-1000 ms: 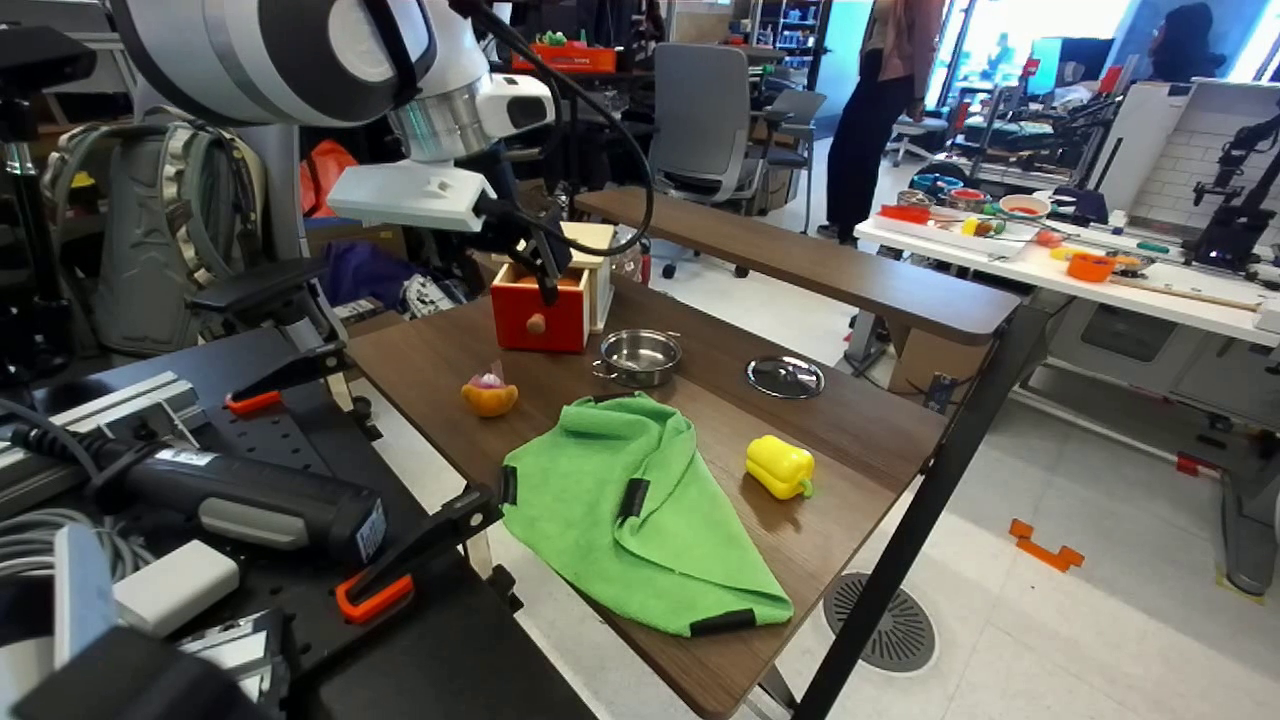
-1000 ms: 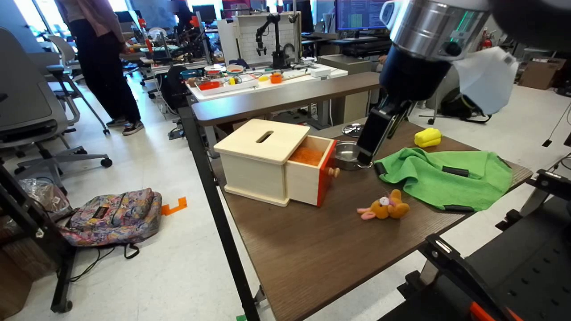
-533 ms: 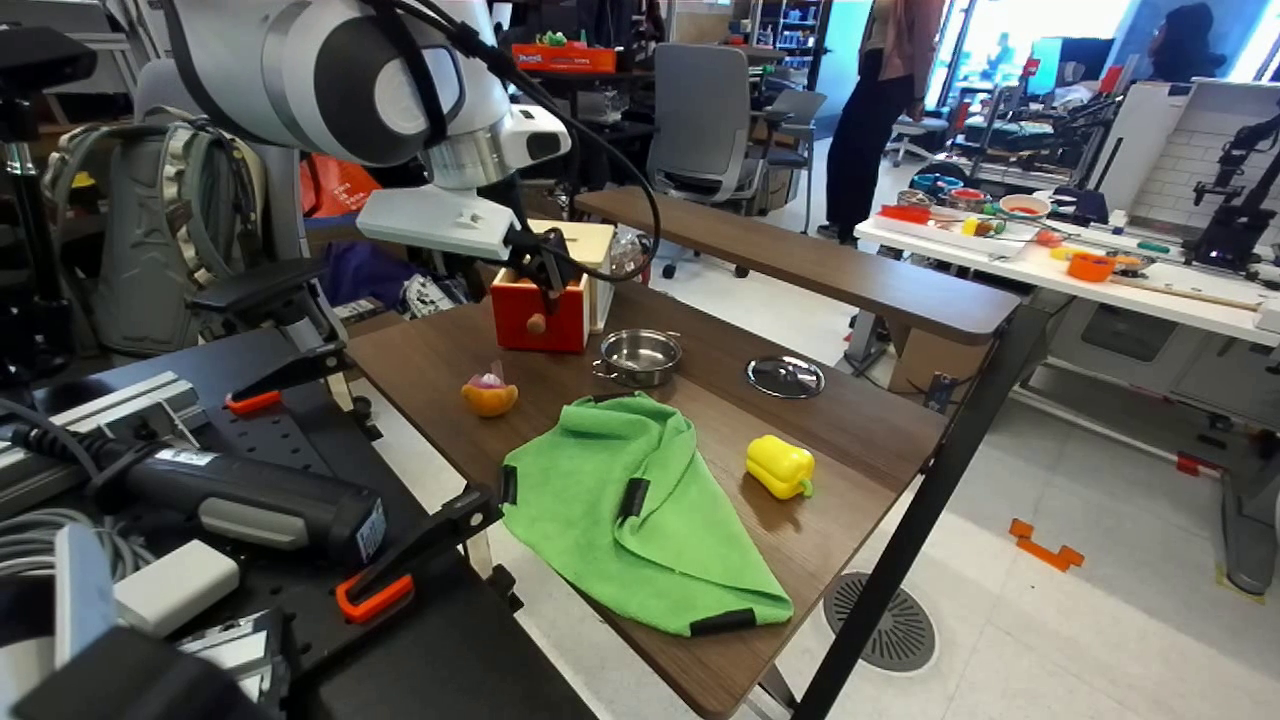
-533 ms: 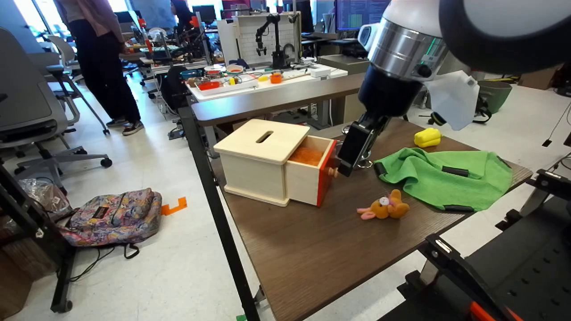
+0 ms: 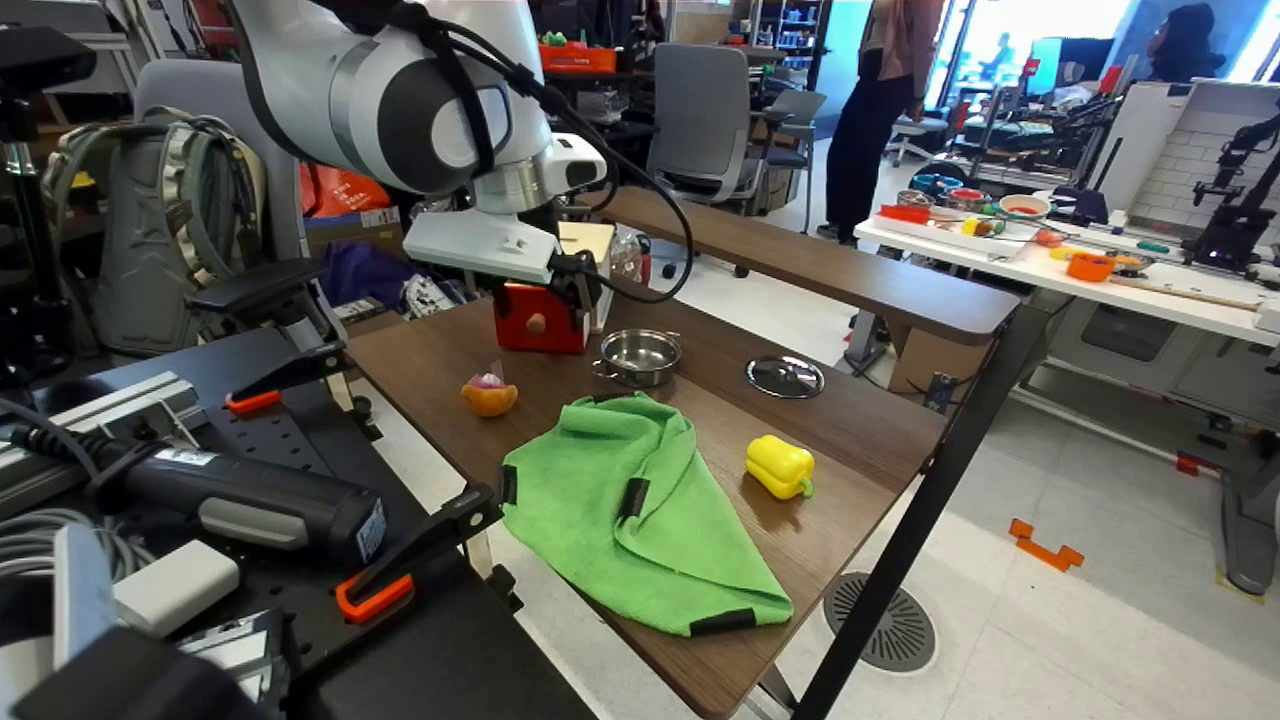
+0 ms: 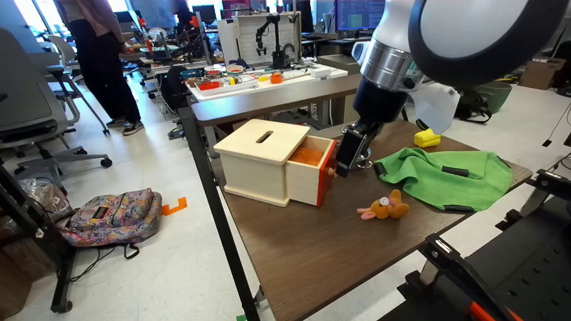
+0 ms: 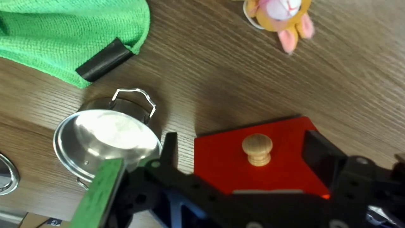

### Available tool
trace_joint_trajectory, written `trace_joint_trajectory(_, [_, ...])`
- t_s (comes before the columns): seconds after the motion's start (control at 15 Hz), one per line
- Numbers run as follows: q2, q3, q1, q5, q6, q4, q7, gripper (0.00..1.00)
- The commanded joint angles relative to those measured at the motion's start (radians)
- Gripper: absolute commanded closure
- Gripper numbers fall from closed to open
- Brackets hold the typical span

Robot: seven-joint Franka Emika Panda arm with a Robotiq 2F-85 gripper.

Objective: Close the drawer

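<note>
Red-fronted drawer (image 6: 308,183) stands partway out of its pale wooden box (image 6: 250,178), near an edge of the table (image 6: 276,249). Orange material (image 6: 307,156) shows inside. Round wooden knob (image 7: 257,145) on the front.

Gripper (image 7: 243,150) is right at the drawer front, aimed downward at a tilt, fingers (image 7: 171,148) wide apart; knob shows between them in the wrist view. Contact with the knob: can't tell. Arm (image 5: 400,120) hangs above; in an exterior view it hides part of the drawer.

Around it: metal pot (image 5: 640,378) near the drawer, between it and the lid (image 5: 785,378), which lies flat on the table. Plush toy (image 6: 384,207) lies near the drawer front, apart from it. Green towel (image 5: 570,510) is spread out with folds, black strips (image 5: 722,622) on it, near the pot. Yellow pepper (image 5: 778,465) sits near the towel, apart from it. Person (image 5: 870,120) stands in the background, seen in both exterior views.
</note>
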Motion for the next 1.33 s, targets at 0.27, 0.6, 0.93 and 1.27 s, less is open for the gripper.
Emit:
trace_joint_trajectory(0.27, [0.06, 0.022, -0.008, 0.018, -0.071, 0.076, -0.053, 0.0])
trace_joint_trajectory(0.6, [0.079, 0.035, -0.009, 0.018, -0.094, 0.1, -0.078, 0.26])
trace_joint_trajectory(0.93, [0.095, 0.041, -0.007, 0.014, -0.105, 0.118, -0.1, 0.65])
trace_joint_trajectory(1.27, [0.09, 0.033, 0.013, 0.018, -0.119, 0.116, -0.095, 0.96])
